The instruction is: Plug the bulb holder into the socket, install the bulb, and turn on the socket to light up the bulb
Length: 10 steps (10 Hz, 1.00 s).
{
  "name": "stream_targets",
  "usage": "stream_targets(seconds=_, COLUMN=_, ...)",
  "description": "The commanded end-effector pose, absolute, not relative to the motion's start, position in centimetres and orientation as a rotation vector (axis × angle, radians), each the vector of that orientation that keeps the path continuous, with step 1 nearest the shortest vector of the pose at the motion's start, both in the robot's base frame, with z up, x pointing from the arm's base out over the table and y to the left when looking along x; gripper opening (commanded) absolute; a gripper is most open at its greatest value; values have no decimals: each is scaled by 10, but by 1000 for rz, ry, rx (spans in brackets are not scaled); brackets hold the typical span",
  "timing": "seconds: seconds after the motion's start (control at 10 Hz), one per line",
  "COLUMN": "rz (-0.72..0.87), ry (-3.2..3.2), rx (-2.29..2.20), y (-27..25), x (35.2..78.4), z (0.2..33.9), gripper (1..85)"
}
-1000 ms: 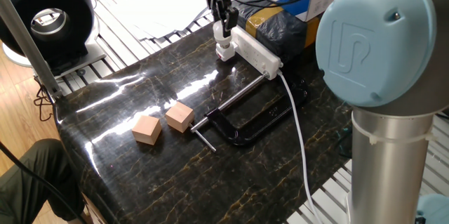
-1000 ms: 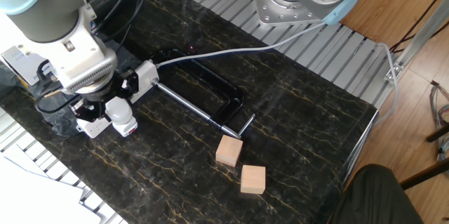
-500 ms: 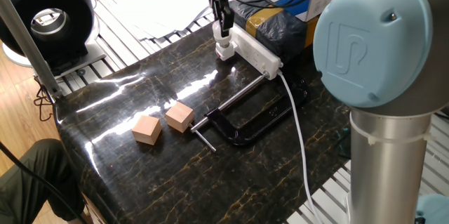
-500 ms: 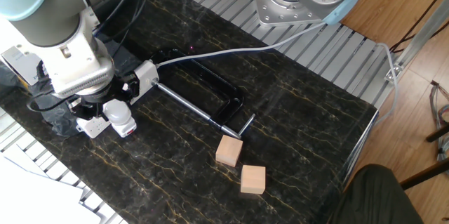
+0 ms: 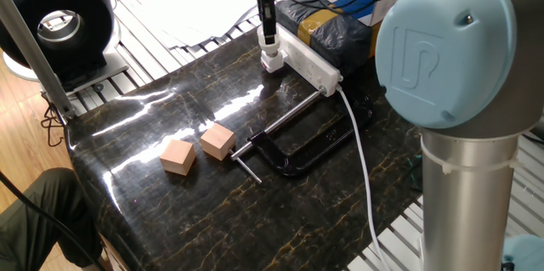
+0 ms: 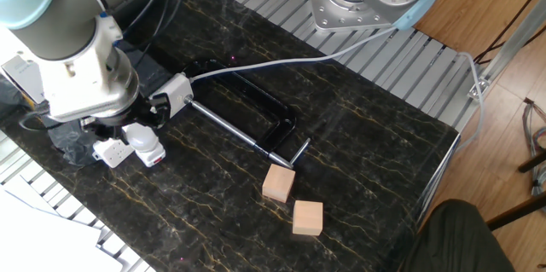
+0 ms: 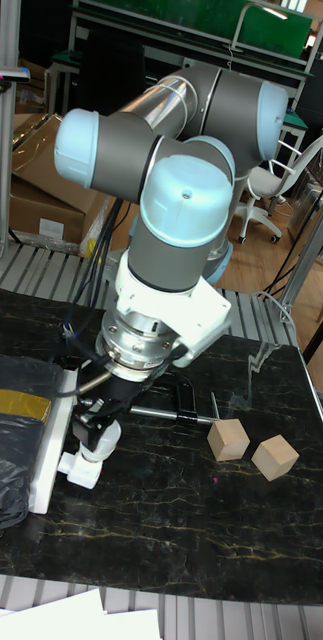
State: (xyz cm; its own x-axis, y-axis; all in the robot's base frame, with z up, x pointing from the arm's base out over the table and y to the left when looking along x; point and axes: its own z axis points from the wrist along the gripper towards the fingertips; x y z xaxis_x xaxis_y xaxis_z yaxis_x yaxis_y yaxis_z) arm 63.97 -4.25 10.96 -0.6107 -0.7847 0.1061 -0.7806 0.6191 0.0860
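The claw (image 5: 269, 37) grasps the bulb (image 6: 144, 141) seated in the bulb holder (image 6: 111, 151). The holder sits plugged into the socket's (image 5: 311, 62) end. Two wooden cubes (image 5: 197, 150) lie well apart from the socket.

The arm's wrist hid most of the socket (image 6: 175, 93) beside the black clamp (image 6: 256, 123); the gripper (image 5: 269, 33) fingers' grip on the bulb (image 6: 143, 139) was unreadable.

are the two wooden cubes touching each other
Apart. The other fixed view shows the upper wooden cube and the lower wooden cube with a strip of dark table between them; one fixed view shows the same gap.
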Motion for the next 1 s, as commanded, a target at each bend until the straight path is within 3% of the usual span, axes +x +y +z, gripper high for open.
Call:
stream_targets(seconds=0.0, rz=-67, ry=-2812, rx=1047, y=-36, x=638, z=113, gripper=10)
stream_targets(seconds=0.8, rz=-179, ry=-2917, rx=684, y=-30, x=642, z=107, gripper=10)
stream_targets(seconds=0.9, rz=-122, ry=-2919, rx=651, y=-33, x=641, z=110, gripper=10)
